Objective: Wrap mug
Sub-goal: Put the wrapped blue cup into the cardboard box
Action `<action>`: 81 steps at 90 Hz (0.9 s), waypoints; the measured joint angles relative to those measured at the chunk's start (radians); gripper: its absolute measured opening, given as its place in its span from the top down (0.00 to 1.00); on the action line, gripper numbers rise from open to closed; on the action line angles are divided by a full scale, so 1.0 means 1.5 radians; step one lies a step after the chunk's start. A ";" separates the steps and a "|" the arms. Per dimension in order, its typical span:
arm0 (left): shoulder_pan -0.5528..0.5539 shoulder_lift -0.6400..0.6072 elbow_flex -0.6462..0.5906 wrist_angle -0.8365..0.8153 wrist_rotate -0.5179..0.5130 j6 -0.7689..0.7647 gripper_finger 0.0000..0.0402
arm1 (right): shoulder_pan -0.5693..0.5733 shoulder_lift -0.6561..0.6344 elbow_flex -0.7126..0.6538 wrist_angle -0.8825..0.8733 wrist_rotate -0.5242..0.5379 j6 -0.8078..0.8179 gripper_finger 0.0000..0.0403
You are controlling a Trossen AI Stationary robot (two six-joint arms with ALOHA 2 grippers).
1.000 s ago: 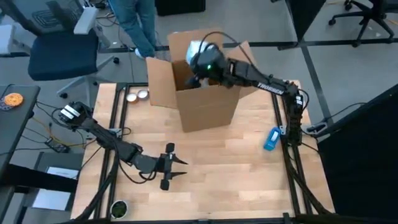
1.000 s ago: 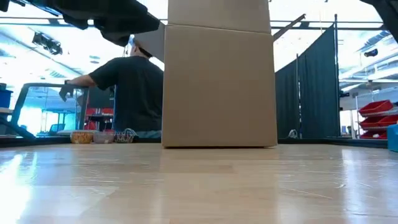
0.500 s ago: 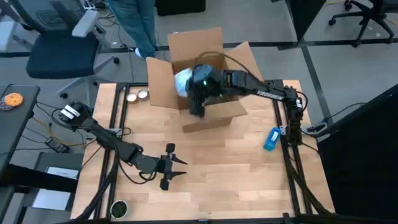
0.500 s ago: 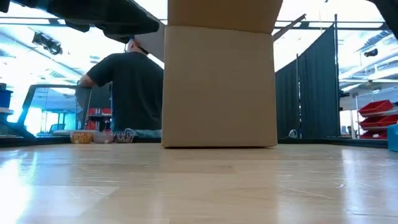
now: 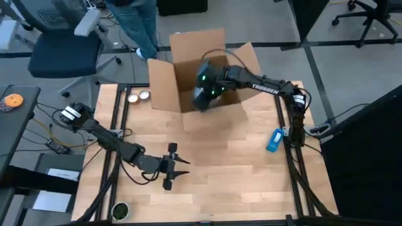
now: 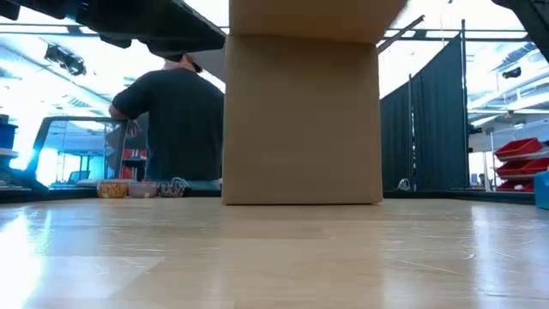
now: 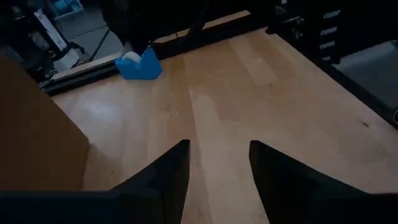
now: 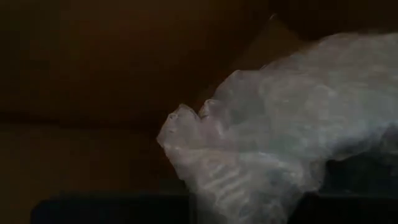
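Note:
An open cardboard box [image 5: 164,85] stands at the table's far middle; it also fills the upper middle of the low view [image 6: 300,120]. My right gripper [image 5: 202,97] reaches down into it from the right. In the right wrist view a crumpled bubble-wrap bundle [image 8: 280,137] hangs against the box's dark inside. The mug itself is hidden. My left gripper [image 5: 183,168] waits open near the table's front left, its fingers [image 7: 168,180] over bare wood. My right gripper is shut on the bubble-wrap bundle, whose lower part [image 8: 249,199] runs down to the picture's bottom between two dark shapes. The place of contact lies outside the frame. The bundle is down inside the box; whether it rests on the bottom, I cannot tell.
A blue tape dispenser [image 5: 274,139] sits by the table's right edge. Two small round things [image 5: 138,96] lie at the far left beside the box, and a dark round thing [image 5: 118,209] at the front left. A person [image 6: 171,120] stands beyond the far edge.
My right gripper has come from above the box's far side toward its near side and gone down into the box with the white bundle, which no longer shows from above. The box's top flaps have spread a little.

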 joint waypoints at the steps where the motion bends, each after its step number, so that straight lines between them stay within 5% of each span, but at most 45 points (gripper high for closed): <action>1: 0.000 0.000 0.000 0.000 0.000 0.000 0.62 | 0.000 -0.001 -0.004 0.004 -0.002 0.004 0.95; 49: 0.000 0.000 0.000 0.004 0.000 -0.002 0.62 | -0.037 -0.002 -0.054 0.254 -0.049 0.120 0.95; 66: 0.000 0.000 0.000 0.005 0.000 -0.002 0.62 | -0.056 0.030 -0.054 0.231 0.031 0.168 0.95; 81: 0.000 0.000 0.000 0.008 0.000 -0.003 0.62 | -0.066 0.072 -0.048 0.185 0.031 0.205 0.95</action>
